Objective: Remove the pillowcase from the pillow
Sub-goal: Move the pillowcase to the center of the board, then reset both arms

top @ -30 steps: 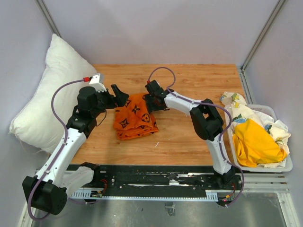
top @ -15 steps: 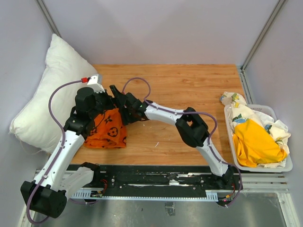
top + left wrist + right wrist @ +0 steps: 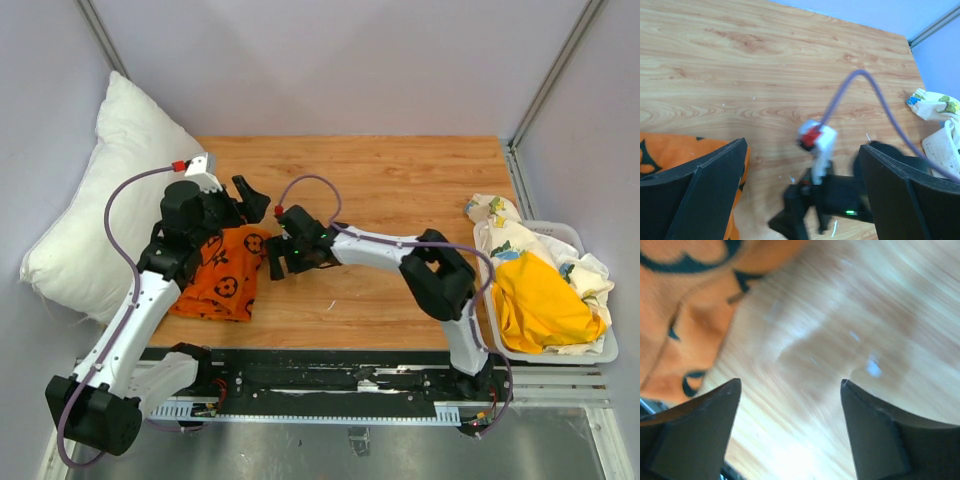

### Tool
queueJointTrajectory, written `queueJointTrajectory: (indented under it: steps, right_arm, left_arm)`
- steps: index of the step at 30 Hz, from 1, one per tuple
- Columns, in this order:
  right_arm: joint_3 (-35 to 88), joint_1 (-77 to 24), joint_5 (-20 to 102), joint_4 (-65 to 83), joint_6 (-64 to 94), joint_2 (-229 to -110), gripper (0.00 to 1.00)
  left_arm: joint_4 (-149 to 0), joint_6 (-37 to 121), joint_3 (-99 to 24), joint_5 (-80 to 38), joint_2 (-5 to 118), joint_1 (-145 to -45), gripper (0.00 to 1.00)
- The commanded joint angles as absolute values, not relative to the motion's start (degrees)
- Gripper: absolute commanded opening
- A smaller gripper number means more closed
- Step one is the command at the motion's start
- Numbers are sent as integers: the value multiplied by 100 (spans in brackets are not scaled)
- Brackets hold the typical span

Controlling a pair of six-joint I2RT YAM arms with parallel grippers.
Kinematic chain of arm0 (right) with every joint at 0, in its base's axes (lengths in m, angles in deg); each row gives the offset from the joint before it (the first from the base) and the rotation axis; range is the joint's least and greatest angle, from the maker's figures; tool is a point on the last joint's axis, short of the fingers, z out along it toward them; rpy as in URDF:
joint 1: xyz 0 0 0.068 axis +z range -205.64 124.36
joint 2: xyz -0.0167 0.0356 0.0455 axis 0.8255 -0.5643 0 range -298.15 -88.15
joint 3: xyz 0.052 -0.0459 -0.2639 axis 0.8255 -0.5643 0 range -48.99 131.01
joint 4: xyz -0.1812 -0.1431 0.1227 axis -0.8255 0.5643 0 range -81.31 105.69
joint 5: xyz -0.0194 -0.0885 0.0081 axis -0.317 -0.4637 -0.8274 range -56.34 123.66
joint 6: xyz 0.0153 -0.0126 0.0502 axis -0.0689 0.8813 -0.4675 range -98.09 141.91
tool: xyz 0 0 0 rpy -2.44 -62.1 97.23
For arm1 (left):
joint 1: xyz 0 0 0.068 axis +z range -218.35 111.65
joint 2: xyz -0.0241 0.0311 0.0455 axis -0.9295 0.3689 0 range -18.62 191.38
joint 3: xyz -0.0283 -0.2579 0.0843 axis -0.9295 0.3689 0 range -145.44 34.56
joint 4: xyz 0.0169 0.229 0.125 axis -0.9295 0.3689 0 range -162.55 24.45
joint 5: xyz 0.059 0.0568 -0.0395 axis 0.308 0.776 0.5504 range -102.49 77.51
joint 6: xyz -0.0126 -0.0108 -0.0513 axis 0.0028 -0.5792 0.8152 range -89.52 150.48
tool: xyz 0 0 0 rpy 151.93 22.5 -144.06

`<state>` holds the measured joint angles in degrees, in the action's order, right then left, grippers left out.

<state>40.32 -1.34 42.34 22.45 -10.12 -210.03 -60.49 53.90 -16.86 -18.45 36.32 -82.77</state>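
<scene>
The orange pillowcase (image 3: 225, 285) with black motifs lies crumpled on the wooden table at the left front, apart from the pillow. The white pillow (image 3: 95, 205) leans against the left wall, half off the table. My left gripper (image 3: 252, 205) is open and empty well above the pillowcase's far edge. My right gripper (image 3: 273, 262) is open and empty just right of the pillowcase, close to the table. In the left wrist view the gripper (image 3: 802, 190) is open, with the pillowcase (image 3: 660, 155) at lower left. In the right wrist view the gripper (image 3: 790, 390) is open, with the pillowcase (image 3: 685, 315) at upper left.
A white basket (image 3: 603, 352) with yellow cloth (image 3: 535, 300) and printed cloth stands off the table's right edge. The right arm's wrist with its red connector (image 3: 812, 136) lies between my left fingers in the left wrist view. The two grippers are close together.
The pillowcase has slid from the table's middle to the left front. My right gripper reached left with it, then drew back slightly and toward the front. My left gripper stayed open.
</scene>
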Motion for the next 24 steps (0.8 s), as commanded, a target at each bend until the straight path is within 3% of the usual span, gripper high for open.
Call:
queueJointTrajectory:
  steps: [1, 3, 8, 13, 24]
  right_arm:
    - [2774, -720, 3912, 1622, -786, -19331, 88]
    - [2179, -997, 3637, 1430, -632, -18572, 99]
    - [818, -2276, 4174, 377, -768, -16969, 98]
    - [296, -3563, 4910, 74, -1196, -16492, 98]
    - [300, -3846, 3573, 1289, -609, -16094, 98]
  left_arm:
    - [-6777, 5482, -1765, -1876, 3872, -8241, 99]
    - [-6929, 5480, -1855, -1909, 3979, -8241, 99]
    - [-7069, 5394, -2133, -1882, 4252, -8241, 99]
    - [-7153, 5100, -2384, -1782, 4478, -8244, 99]
    - [-7488, 4624, -2021, -1026, 4577, -8167, 99]
